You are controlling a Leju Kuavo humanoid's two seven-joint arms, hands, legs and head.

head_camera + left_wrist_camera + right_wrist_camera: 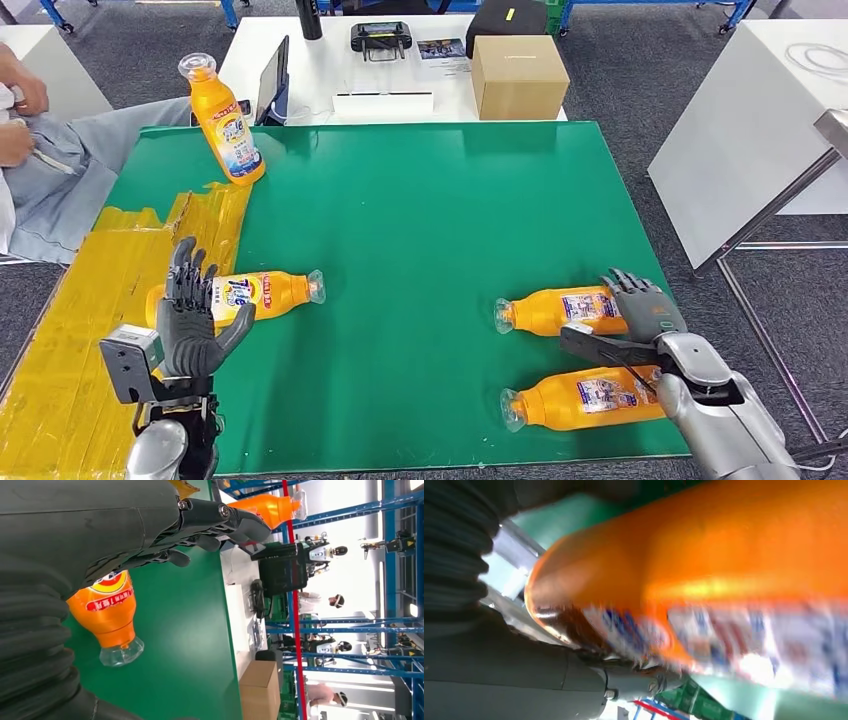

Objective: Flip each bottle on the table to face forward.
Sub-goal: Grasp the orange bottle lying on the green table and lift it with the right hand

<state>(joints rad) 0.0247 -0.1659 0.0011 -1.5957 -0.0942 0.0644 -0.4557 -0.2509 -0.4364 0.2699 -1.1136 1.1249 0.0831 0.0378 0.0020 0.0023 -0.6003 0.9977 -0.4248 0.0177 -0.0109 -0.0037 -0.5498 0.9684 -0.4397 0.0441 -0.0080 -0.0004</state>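
Where right hand (640,318) reaches — bottle (562,309) underneath.

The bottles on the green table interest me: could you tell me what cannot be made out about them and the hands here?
- Left-side bottle: its base, hidden behind the left hand in the head view.
- Label of the bottle in the right wrist view: blurred, unreadable.
- Right hand: whether it grips the far right bottle is unclear; its fingers cover the base.
- Upright bottle: print too small.

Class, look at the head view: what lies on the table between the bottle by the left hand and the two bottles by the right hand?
Nothing: in the head view only bare green mat separates the left bottle from the two right bottles.
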